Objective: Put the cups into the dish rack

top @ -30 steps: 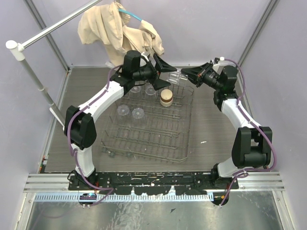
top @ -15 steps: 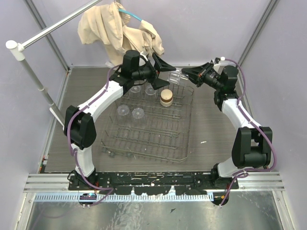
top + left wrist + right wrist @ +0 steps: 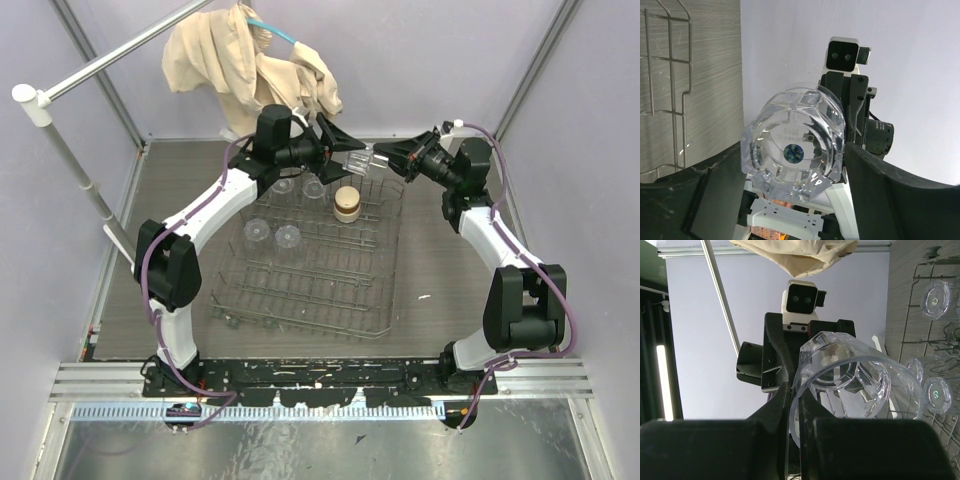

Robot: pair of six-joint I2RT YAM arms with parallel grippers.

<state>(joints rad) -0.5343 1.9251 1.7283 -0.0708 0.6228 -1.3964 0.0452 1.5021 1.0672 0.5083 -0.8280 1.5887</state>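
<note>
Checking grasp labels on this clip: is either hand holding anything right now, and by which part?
The right hand pinches a clear cup by its rim wall. The left hand is open around the cup's base, apparently not yet gripping.

The clear tumbler (image 3: 795, 150) is glossy, faceted and see-through. The dish rack (image 3: 320, 285) is thin grey metal wire. The tan-brown cup (image 3: 347, 203) looks matt and opaque. The beige cloth (image 3: 250, 60) is soft and crumpled. The worktop (image 3: 440, 260) is matt grey with fine wood-like grain.
</note>
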